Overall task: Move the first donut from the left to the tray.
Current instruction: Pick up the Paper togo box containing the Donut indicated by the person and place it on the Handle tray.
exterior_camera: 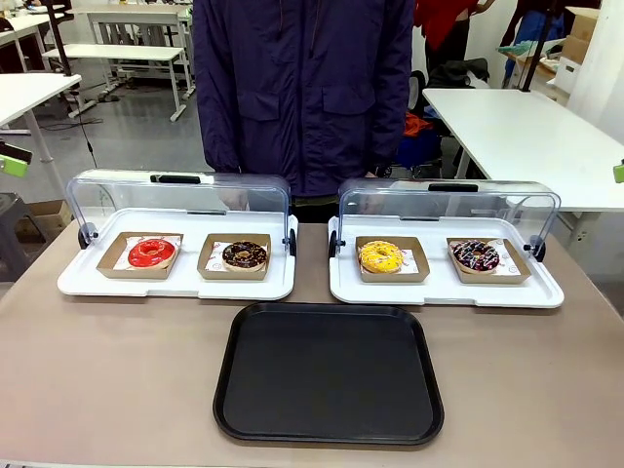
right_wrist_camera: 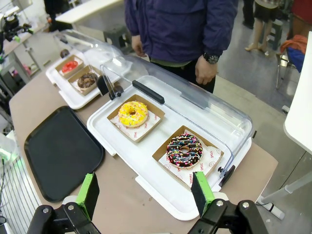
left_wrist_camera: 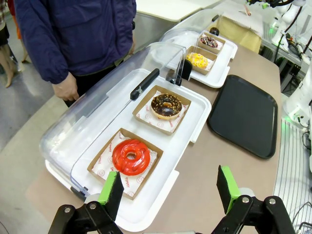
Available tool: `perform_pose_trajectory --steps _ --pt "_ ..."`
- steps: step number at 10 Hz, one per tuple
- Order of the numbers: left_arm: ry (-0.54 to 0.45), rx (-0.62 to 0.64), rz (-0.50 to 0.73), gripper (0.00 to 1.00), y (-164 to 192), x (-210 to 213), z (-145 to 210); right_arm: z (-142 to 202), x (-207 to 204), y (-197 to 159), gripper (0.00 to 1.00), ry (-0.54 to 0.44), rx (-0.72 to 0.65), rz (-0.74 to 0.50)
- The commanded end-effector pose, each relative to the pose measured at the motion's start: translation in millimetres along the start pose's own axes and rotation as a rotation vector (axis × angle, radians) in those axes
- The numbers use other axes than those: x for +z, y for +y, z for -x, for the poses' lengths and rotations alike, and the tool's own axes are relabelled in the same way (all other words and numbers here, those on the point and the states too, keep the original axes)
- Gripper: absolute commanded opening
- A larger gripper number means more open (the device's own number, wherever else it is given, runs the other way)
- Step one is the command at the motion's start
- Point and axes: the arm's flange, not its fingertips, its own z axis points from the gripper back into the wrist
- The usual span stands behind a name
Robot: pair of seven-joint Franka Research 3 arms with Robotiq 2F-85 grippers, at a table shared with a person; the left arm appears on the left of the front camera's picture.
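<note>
Red donut (left_wrist_camera: 130, 156), far-left of the black tray (left_wrist_camera: 243, 114): soft, sticky-glazed, I judge; my left gripper (left_wrist_camera: 169, 187), jaws spread, should pinch the rim of its cardboard holder (left_wrist_camera: 105, 151).

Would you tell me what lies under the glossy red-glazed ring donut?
White printed paper lining a small brown cardboard tray, resting on a white plastic display tray. The paper directly beneath the donut is covered.

A lab-style workroom: beyond the brown-topped table (exterior_camera: 117, 370), plain white rectangular worktables on metal legs (exterior_camera: 517, 127) stand on a bare grey floor (exterior_camera: 136, 136), with a beige cardboard box (exterior_camera: 583, 21).
</note>
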Motion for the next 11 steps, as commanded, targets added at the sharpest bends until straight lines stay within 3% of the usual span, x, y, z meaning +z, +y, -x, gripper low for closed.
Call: perform_pose_trajectory --steps 1,11 --pt "-0.010 -0.004 0.006 1.00 -0.1 0.3 -0.7 -1.6 -1.2 -2.1 1.00 -0.027 0.022 -0.009" --pt "-0.010 -0.004 0.006 1.00 -0.1 0.3 -0.7 -1.6 -1.2 -2.1 1.00 -0.027 0.022 -0.009"
